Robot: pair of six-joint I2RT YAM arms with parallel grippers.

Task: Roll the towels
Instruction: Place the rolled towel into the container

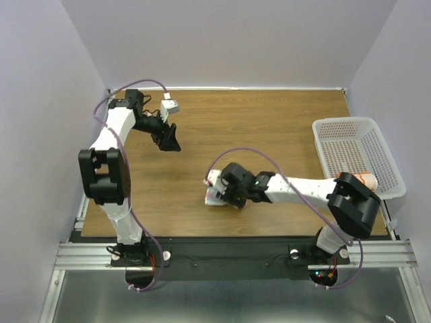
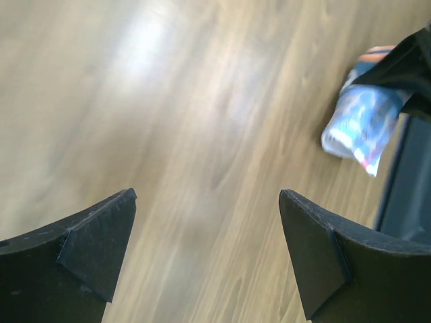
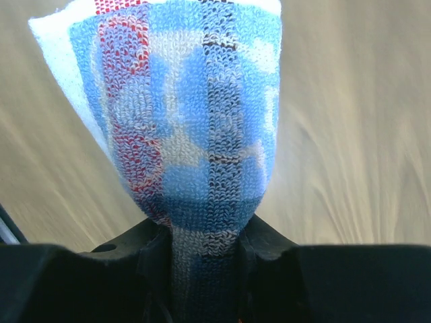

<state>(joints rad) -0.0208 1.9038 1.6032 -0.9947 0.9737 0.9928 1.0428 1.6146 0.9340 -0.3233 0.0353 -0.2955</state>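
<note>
A rolled towel [image 3: 188, 114], blue and white terry with red marks, is pinched at its near end between the jaws of my right gripper [image 3: 205, 235], which is shut on it. From above, this towel [image 1: 213, 191] sits at the table's front middle, with the right gripper [image 1: 223, 192] on its right side. My left gripper [image 1: 168, 142] hangs at the back left, well away from it. Its jaws [image 2: 207, 195] are open over bare wood, and the towel [image 2: 357, 121] shows far off at the upper right. Another rolled towel [image 1: 366, 179] with an orange edge lies at the basket's near end.
A white perforated basket [image 1: 343, 122] stands at the table's right edge. The right arm's elbow [image 1: 351, 204] overlaps its near corner. A small white box [image 1: 170, 105] sits on the left arm's wrist near the back wall.
</note>
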